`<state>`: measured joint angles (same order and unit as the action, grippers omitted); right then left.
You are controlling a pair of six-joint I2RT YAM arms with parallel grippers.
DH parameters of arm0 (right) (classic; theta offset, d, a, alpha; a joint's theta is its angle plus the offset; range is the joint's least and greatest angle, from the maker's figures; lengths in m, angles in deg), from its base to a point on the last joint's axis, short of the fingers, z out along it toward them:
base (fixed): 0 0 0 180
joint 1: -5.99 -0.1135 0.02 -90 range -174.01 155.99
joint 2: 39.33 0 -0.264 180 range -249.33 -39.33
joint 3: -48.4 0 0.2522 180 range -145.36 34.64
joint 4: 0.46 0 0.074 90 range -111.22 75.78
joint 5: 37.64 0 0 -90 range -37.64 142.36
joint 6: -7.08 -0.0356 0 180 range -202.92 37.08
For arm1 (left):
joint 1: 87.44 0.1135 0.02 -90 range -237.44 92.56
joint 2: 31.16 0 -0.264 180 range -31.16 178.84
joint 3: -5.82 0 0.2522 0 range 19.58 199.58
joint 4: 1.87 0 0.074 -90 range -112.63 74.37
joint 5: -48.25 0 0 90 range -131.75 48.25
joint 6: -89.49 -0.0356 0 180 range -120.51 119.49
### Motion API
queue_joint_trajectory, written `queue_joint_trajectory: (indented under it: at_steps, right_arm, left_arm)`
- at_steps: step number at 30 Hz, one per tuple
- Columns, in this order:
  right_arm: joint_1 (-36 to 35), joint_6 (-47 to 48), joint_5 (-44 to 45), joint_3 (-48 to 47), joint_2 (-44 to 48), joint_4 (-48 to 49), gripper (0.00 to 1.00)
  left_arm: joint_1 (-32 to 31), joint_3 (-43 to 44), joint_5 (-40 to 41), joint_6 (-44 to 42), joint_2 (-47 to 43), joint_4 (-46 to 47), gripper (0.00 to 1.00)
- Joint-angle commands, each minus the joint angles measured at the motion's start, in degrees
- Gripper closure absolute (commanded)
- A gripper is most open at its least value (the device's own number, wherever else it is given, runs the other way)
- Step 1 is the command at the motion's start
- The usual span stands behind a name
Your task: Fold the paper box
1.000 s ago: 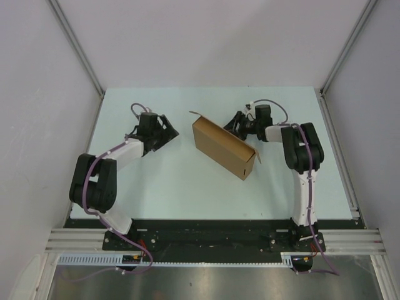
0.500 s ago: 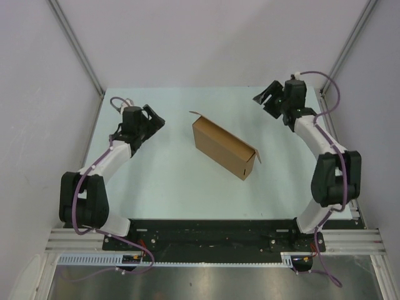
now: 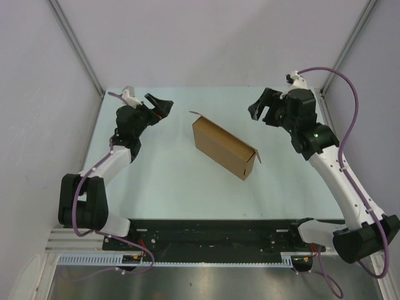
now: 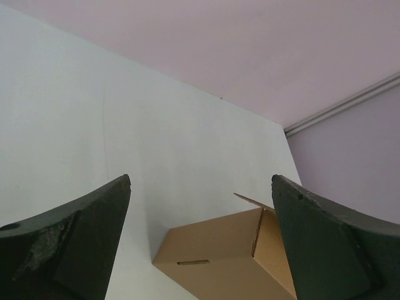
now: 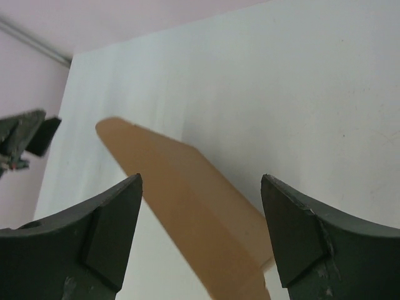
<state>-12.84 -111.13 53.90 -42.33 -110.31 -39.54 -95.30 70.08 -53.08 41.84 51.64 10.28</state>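
Note:
The paper box [image 3: 222, 148] is a plain brown cardboard box lying diagonally mid-table, open, with small flaps sticking out at its far-left and near-right ends. In the left wrist view the paper box [image 4: 225, 262] shows a slit in its side. The right wrist view has the paper box [image 5: 194, 212] blurred between the fingers. My left gripper [image 3: 160, 106] hangs open to the box's left, well apart from it. My right gripper [image 3: 261, 107] hangs open, raised to the box's upper right, also clear of it. Neither holds anything.
The pale table [image 3: 162, 181] is fenced by grey walls with metal posts at the back corners [image 3: 100, 94]. A rail runs along the right edge [image 3: 340, 156]. The black base bar [image 3: 212, 231] lies along the near edge.
Both arms have pulled away from the box: the left gripper lifted, the right gripper rose and moved to the far right. Both jaws opened wider. The box stays put.

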Motion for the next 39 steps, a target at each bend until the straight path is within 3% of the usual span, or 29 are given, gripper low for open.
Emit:
queue_joint_trajectory:
  at_steps: [1, 7, 12, 19, 26, 31, 39]
  right_arm:
    - [-5.0, 9.3, 4.5, 0.6, 4.9, -8.5, 0.19]
    - [-18.2, 13.2, 19.6, 0.7, 9.5, -19.6, 0.20]
    - [-29.5, 8.6, 28.8, 0.7, 10.2, -30.2, 0.24]
    - [-37.9, 0.0, 37.6, 2.3, 10.0, -39.6, 0.33]
    - [-37.7, 2.4, 41.9, 5.1, 7.3, -35.0, 0.35]
    - [-34.9, 7.6, 39.9, 6.4, 6.0, -30.3, 0.40]
    - [-30.3, 11.6, 35.4, 8.5, 6.3, -24.8, 0.56]
  left_arm:
    - [0.5, -0.4, -2.6, -1.6, -2.2, 6.0, 0.00]
    - [0.5, -2.9, 2.8, -3.9, -6.9, 2.1, 0.00]
    - [0.5, -2.5, 5.7, -5.2, -9.5, -1.8, 0.00]
    - [0.2, -3.0, 6.3, -4.6, -11.0, -4.6, 0.00]
    - [0.0, -3.2, 6.7, -4.8, -12.5, -5.8, 0.00]
    - [0.0, -3.8, 7.2, -5.9, -14.1, -6.5, 0.00]
    - [0.0, -3.7, 7.4, -6.1, -13.7, -6.7, 0.00]
